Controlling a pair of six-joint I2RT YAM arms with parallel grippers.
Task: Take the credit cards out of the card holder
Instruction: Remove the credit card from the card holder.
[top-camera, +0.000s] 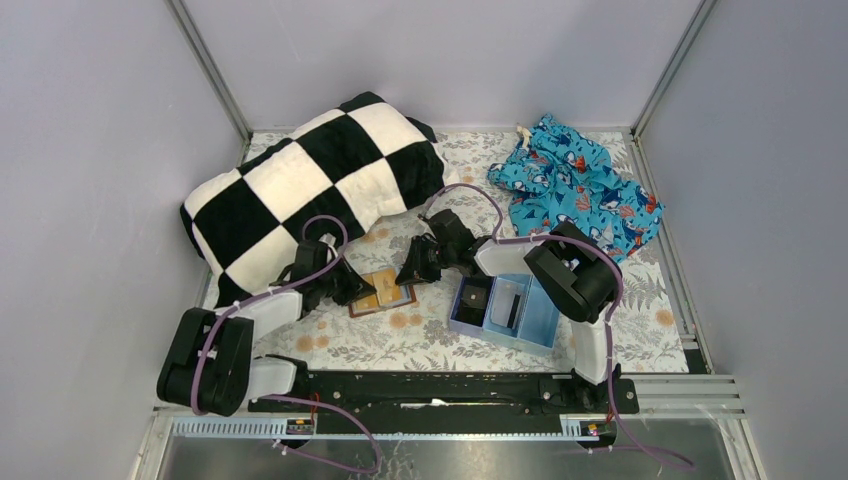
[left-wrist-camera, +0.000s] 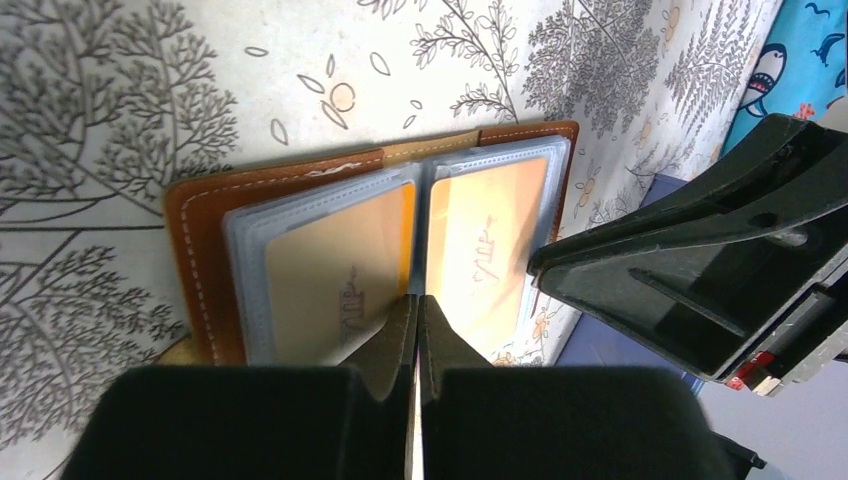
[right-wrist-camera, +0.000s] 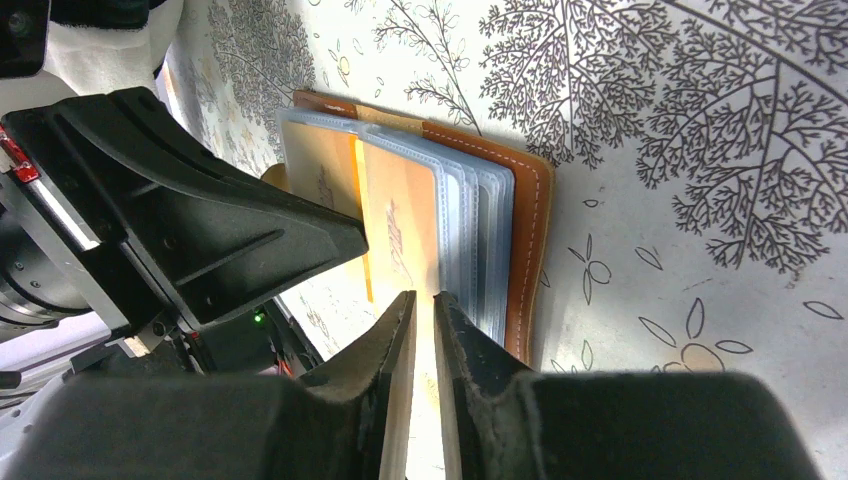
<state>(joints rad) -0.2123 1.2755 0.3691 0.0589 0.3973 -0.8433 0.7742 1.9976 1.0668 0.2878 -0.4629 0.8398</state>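
The card holder (top-camera: 382, 293) lies open on the flowered cloth, brown leather (left-wrist-camera: 195, 260) with clear sleeves. An orange-gold credit card (left-wrist-camera: 320, 270) shows in the left sleeve and another (left-wrist-camera: 485, 240) in the right. No pale whitish-blue card shows in the holder. My left gripper (left-wrist-camera: 417, 300) is shut, tips at the holder's middle fold about halfway along it. My right gripper (right-wrist-camera: 424, 297) is over the sleeves (right-wrist-camera: 470, 230) from the opposite side, fingers almost together, with nothing seen between them. In the top view the left gripper (top-camera: 358, 290) and right gripper (top-camera: 412, 272) flank the holder.
A light blue three-compartment tray (top-camera: 540, 312) with a black blocky item (top-camera: 472, 298) sits just right of the holder. A black-and-white checked pillow (top-camera: 310, 185) lies at the back left. A blue patterned cloth (top-camera: 575, 185) lies at the back right. Grey walls enclose the table.
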